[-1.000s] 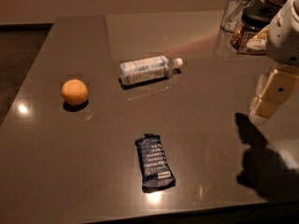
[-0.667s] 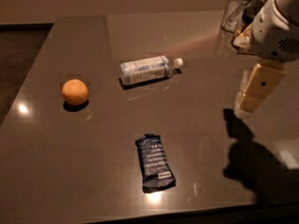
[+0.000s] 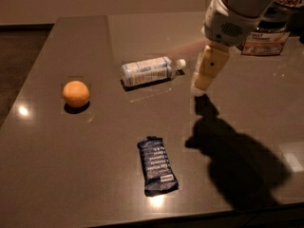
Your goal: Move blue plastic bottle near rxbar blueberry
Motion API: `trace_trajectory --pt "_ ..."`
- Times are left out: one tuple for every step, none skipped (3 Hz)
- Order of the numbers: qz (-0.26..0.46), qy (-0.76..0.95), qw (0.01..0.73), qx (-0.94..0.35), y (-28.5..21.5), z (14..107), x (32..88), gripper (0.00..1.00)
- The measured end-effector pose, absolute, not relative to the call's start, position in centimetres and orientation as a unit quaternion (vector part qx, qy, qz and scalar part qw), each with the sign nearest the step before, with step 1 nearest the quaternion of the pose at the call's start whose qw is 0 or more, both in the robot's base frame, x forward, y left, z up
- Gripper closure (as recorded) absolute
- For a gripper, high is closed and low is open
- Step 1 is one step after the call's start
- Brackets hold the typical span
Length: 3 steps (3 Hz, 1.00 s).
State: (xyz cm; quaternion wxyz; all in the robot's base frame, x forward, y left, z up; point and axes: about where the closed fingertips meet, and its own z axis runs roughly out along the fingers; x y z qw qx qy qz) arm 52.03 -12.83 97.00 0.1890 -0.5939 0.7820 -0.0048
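The blue plastic bottle (image 3: 148,71) lies on its side on the dark table (image 3: 85,165), white cap pointing right. The rxbar blueberry (image 3: 157,165), a dark navy wrapper with white text, lies flat near the front edge, well below the bottle. My gripper (image 3: 200,86) hangs from the white arm (image 3: 237,13) at the upper right. Its cream tip is above the table just right of the bottle's cap, apart from it. It holds nothing that I can see.
An orange round fruit (image 3: 76,94) sits at the left. A jar with a label (image 3: 264,37) stands at the back right, partly behind the arm. The arm's shadow (image 3: 237,160) falls on the table's right front.
The arm has swung left and toward the table's middle, bringing the gripper from the right edge to just right of the bottle's cap. Bottle, bar and fruit have not moved.
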Motion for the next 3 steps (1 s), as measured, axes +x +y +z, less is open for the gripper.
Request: trace_trajectory --pt "-0.009 0.774 0.190 -0.604 -10.2 96.0 55.2 0.00" --pt "-0.008 0.764 0.189 -0.616 -8.1 94.4 57.8 0.00" --pt "-0.003 0.755 0.181 -0.630 -7.2 92.8 60.4 0.00"
